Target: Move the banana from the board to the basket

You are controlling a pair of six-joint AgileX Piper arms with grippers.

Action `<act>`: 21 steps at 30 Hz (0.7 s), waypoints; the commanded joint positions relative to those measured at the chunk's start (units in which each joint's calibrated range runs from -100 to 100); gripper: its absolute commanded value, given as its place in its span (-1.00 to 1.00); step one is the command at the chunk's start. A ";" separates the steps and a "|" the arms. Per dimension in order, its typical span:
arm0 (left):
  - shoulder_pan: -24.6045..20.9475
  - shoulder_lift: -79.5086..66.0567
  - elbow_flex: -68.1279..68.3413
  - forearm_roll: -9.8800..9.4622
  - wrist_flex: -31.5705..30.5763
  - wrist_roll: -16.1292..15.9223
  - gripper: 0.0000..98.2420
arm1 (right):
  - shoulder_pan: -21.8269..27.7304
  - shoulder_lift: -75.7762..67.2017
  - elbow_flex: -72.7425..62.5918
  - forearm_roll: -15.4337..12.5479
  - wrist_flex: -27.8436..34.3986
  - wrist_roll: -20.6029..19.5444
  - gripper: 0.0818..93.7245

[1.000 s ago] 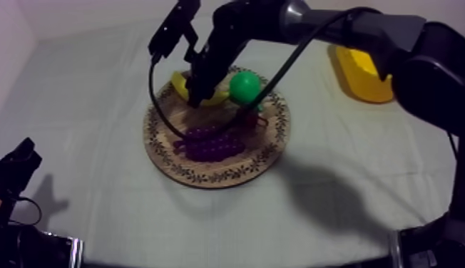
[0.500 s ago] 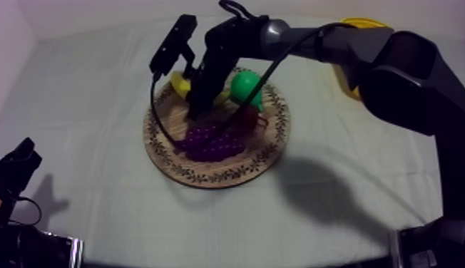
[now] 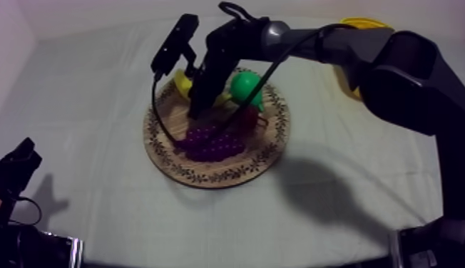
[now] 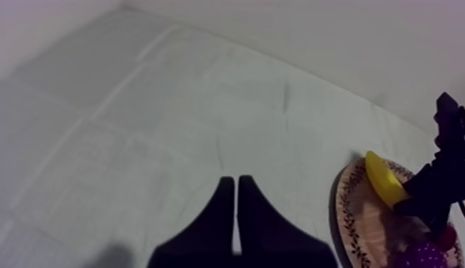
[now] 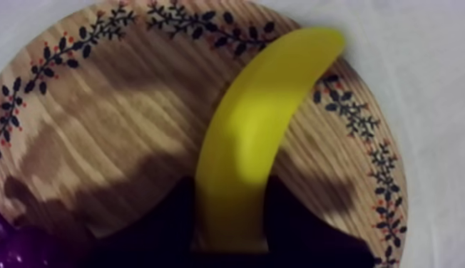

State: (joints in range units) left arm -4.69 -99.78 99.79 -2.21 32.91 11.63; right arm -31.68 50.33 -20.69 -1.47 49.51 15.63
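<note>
The right claw (image 3: pixel 197 107) was holding the banana (image 5: pixel 264 121) tight from both sides. The banana was on the board (image 3: pixel 207 176), and its long end stuck out past the claw. The grapes (image 3: pixel 210 142) sat just beside the claw, and the pear (image 3: pixel 244 85) was near it. The basket (image 3: pixel 365 23) was well apart from it. The left claw (image 4: pixel 234 182) was clenched on nothing, well away from the board.

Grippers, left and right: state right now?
Left gripper: shut, holding nothing.
Right gripper: shut on the banana, over the wooden board.
</note>
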 commanded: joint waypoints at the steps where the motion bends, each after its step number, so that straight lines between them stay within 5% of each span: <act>1: 0.02 -0.05 -0.01 0.03 -0.01 0.02 -1.00 | 0.09 -0.90 0.77 -0.08 -0.35 0.10 -0.46; 21: 0.02 -0.05 -0.01 0.03 -0.01 -0.01 -1.00 | 5.79 -25.02 12.74 -0.70 3.09 2.62 -0.47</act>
State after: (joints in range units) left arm -4.69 -99.78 99.79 -2.21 32.91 11.63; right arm -26.77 28.57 -9.07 -2.30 52.29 18.18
